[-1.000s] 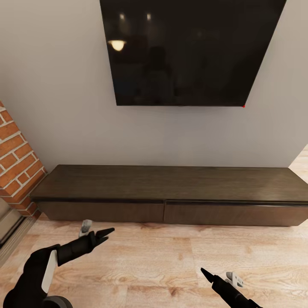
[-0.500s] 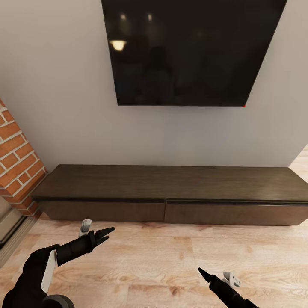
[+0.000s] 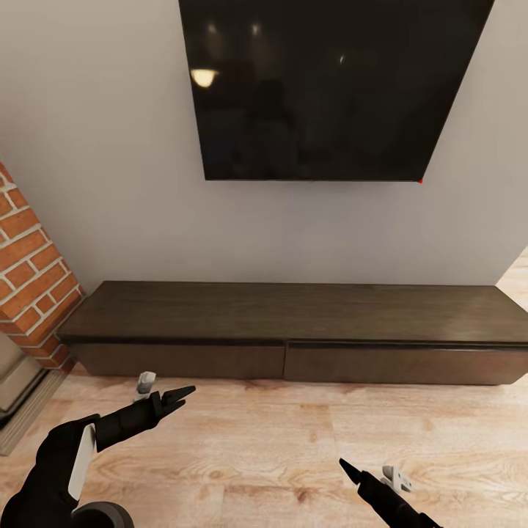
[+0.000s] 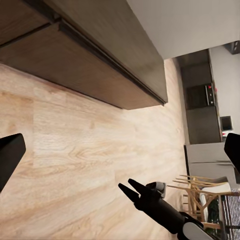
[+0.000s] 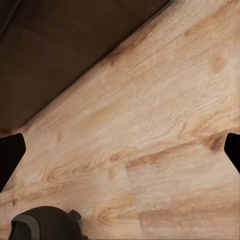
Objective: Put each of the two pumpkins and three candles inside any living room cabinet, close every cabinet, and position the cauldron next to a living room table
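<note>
- Head view sets the cabinet [image 3: 293, 337] along the foot of the grey wall, long, low and dark brown, both flat drawer fronts flush and closed, its top bare.
- Left gripper [image 3: 178, 397] hangs over the wooden floor [image 3: 279, 440] just in front of the cabinet's left drawer front, apart from it; its black fingers stand apart and hold nothing.
- Left wrist view has its own fingertips [image 4: 7, 155] at opposite edges, so this gripper is open.
- Right gripper [image 3: 350, 469] sits lower over the floor, well short of the right drawer front; its dark point looks pressed together here, yet the right wrist view shows its fingertips [image 5: 9, 155] far apart over bare boards, so I cannot tell its state.
- Nothing is grasped by either gripper.
- Above the cabinet a black television [image 3: 330, 88] is cut off at the top, and a brick column [image 3: 29, 286] is cropped at the left.
- Left wrist view also catches the right gripper [image 4: 131, 189] and, blurred beyond it, wooden chairs [image 4: 200, 192].
</note>
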You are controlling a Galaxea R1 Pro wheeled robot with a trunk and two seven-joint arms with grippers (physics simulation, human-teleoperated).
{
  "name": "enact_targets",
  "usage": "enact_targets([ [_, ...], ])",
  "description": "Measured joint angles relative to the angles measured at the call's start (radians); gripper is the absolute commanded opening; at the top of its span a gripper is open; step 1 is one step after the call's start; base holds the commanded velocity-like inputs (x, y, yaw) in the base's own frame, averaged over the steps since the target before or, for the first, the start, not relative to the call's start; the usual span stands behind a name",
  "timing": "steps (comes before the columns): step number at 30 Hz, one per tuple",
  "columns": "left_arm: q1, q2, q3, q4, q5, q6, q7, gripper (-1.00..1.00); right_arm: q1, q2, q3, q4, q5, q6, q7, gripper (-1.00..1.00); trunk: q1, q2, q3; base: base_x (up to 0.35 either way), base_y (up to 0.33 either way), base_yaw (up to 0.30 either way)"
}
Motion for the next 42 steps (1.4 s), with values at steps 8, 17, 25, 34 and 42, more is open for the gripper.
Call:
enact_targets([
  [8, 0.0, -0.002, 0.002, 0.0, -0.009, -0.002, 0.009, 1.0, 0.0, 0.011, 0.004, 0.007, 0.009, -0.054, -0.004, 1.0, 0.0, 0.0, 0.0, -0.012, 0.049, 0.0],
  [17, 0.0, -0.003, 0.0, 0.0, -0.008, -0.005, 0.013, 1.0, 0.0, 0.03, 0.006, 0.007, 0.017, -0.056, -0.058, 1.0, 0.0, 0.0, 0.0, -0.022, 0.035, 0.0],
  [25, 0.0, -0.003, -0.002, 0.0, -0.008, -0.006, 0.013, 1.0, 0.0, 0.037, 0.01, 0.006, 0.02, -0.056, -0.086, 1.0, 0.0, 0.0, 0.0, -0.137, 0.001, 0.0],
  [34, 0.0, -0.003, -0.002, 0.0, -0.008, -0.006, 0.013, 1.0, 0.0, 0.053, 0.01, 0.006, 0.021, -0.077, -0.087, 1.0, 0.0, 0.0, 0.0, -0.125, 0.0, 0.0],
  [42, 0.0, -0.003, -0.002, 0.0, -0.009, -0.006, 0.013, 1.0, 0.0, 0.054, 0.01, 0.007, 0.022, -0.081, -0.108, 1.0, 0.0, 0.0, 0.0, -0.015, 0.0, 0.0],
])
